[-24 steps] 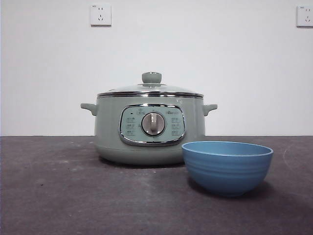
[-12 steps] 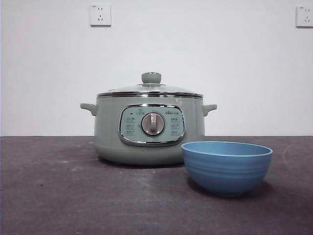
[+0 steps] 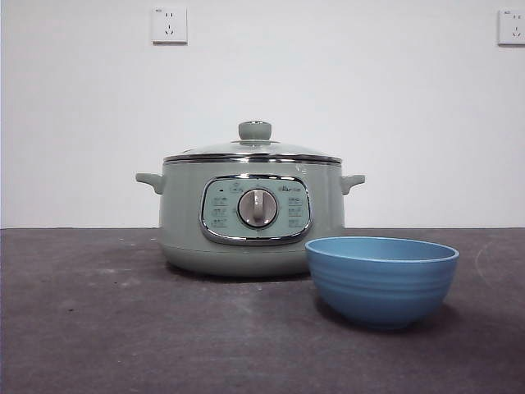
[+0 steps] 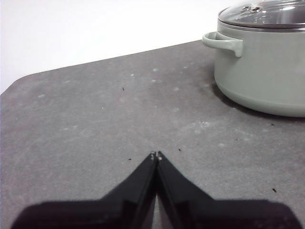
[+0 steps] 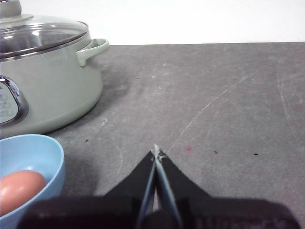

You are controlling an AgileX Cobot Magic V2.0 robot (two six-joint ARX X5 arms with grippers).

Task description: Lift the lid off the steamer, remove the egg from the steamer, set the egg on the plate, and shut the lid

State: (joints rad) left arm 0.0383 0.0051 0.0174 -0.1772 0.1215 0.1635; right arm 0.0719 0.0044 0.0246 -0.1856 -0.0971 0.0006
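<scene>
A dark grey table (image 3: 98,328) is seen below a plain white wall (image 3: 369,107). Two white wall sockets (image 3: 169,25) are mounted at eleven and two o'clock.

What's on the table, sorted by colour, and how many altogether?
Green: 2, the steamer and its lid.
Blue: 1, the plate, really a bowl.
Brownish: 1, the egg lying in it.
Total: 4.

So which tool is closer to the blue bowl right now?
Right. The right tool rests shut just beside the bowl; the left tool sits shut beyond the steamer's far side.
</scene>
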